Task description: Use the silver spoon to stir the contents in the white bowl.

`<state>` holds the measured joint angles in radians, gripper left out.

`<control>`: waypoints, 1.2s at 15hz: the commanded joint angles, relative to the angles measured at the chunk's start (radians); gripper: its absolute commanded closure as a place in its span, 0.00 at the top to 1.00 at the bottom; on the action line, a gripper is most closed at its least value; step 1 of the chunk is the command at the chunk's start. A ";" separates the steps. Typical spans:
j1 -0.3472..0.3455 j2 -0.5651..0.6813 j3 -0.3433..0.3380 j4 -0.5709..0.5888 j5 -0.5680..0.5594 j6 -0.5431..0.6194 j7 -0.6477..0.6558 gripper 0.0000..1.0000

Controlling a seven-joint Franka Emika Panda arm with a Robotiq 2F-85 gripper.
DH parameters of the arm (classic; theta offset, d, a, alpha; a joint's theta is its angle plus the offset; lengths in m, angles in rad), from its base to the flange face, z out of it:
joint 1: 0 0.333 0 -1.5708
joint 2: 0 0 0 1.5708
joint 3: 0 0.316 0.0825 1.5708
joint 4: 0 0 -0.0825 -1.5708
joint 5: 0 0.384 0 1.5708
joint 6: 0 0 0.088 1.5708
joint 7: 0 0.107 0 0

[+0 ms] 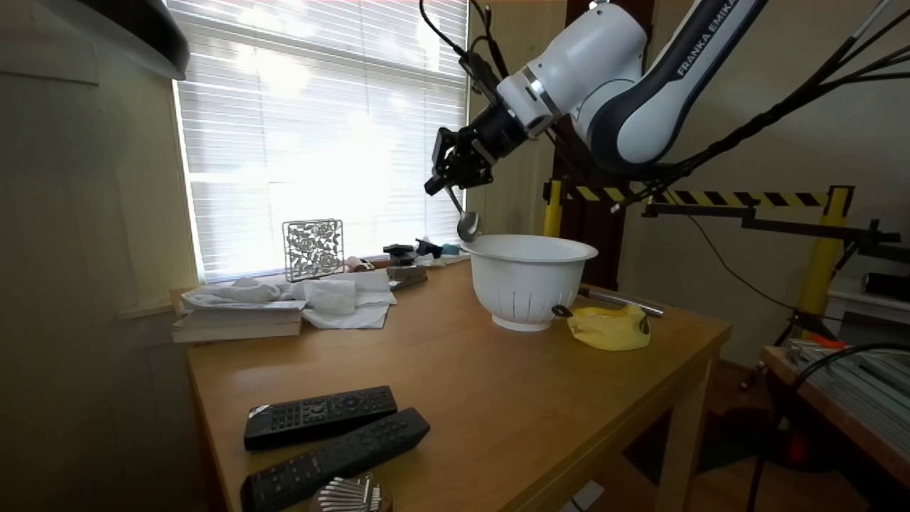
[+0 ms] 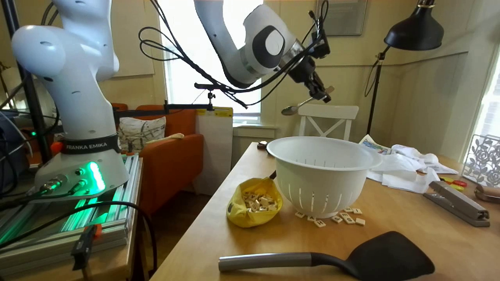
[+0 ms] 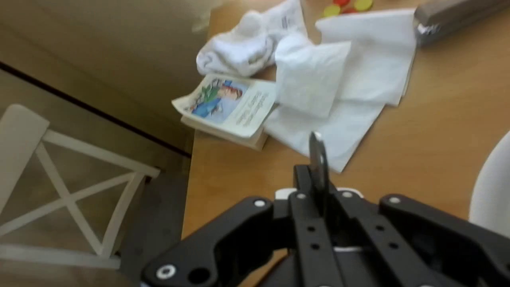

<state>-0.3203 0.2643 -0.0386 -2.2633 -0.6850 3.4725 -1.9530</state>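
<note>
My gripper (image 1: 442, 186) is shut on the silver spoon (image 1: 468, 226) and holds it in the air. The spoon is tilted, with its oval end downward; it also shows in an exterior view (image 2: 290, 111). In the wrist view one end of the spoon (image 3: 318, 155) stands up edge-on between the fingertips (image 3: 314, 179). The white bowl (image 1: 526, 284) stands upright on the table, with slots in its wall, and shows in both exterior views (image 2: 324, 183). The spoon's oval end is higher than the bowl's rim, apart from it. The bowl's contents are hidden.
A yellow pouch (image 2: 250, 218) of letter tiles stands beside the bowl. Loose tiles (image 2: 345, 217) lie at its foot. A black spatula (image 2: 390, 255), a stapler (image 2: 457, 203), paper towels (image 3: 314, 75), a book (image 3: 231, 103) and remotes (image 1: 320, 416) lie on the table (image 1: 455, 384).
</note>
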 commanded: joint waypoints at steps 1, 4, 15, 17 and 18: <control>-0.176 0.070 0.225 -0.001 -0.169 -0.080 0.188 0.02; -0.322 0.162 0.409 -0.003 -0.174 -0.187 0.209 0.02; -0.257 0.225 0.330 0.011 -0.144 -0.160 0.194 0.02; -0.205 0.259 0.276 0.034 -0.132 -0.115 0.192 0.02; -0.186 0.278 0.259 0.043 -0.125 -0.095 0.188 0.02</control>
<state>-0.5736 0.4826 0.2818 -2.2674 -0.8261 3.3165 -1.7658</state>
